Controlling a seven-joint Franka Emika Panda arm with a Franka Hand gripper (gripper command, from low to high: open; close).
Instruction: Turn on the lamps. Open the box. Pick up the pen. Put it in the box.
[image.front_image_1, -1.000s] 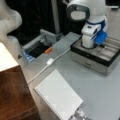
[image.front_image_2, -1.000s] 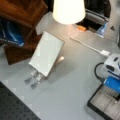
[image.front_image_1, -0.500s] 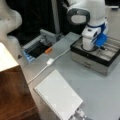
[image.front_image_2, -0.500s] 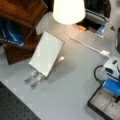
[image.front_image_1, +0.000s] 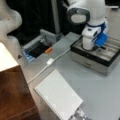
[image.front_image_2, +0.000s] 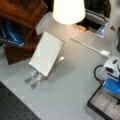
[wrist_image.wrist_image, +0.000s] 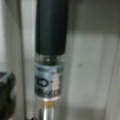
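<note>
**Pen** (wrist_image.wrist_image: 51, 50). Slim, with a black upper barrel, a clear labelled middle and a silvery lower end. It lay inside the box, on the pale grey floor of one compartment. In the wrist view its long axis ran top to bottom, parallel to the compartment walls on either side. It sat directly below the gripper and centred under it.

**Gripper** (image.front_image_1: 97, 47). Lowered into the open box, tips below the rim. In the wrist view only one finger (wrist_image.wrist_image: 6, 97) showed. It was dark, at the lower left, and stood apart from the pen with bare floor between. On that evidence the jaws were judged spread and not pinching the pen.

**Box** (image.front_image_1: 90, 58). Open, with a silver-grey front wall, a dark rim and pale divided insides. It stood by the right edge of the table (image.front_image_1: 100, 95) in a front view. Its corner showed at the bottom right of a front view (image.front_image_2: 100, 105), under the gripper (image.front_image_2: 113, 86).

**Lamp** (image.front_image_2: 68, 10). Shade glowing, so lit. It stood at the far edge of the table, well apart from the box.

**Other items.**
- An orange switch (image.front_image_1: 48, 50) on a white cable, between lamp and box.
- A white pad (image.front_image_1: 58, 96), tilted, near the table's middle.
</note>
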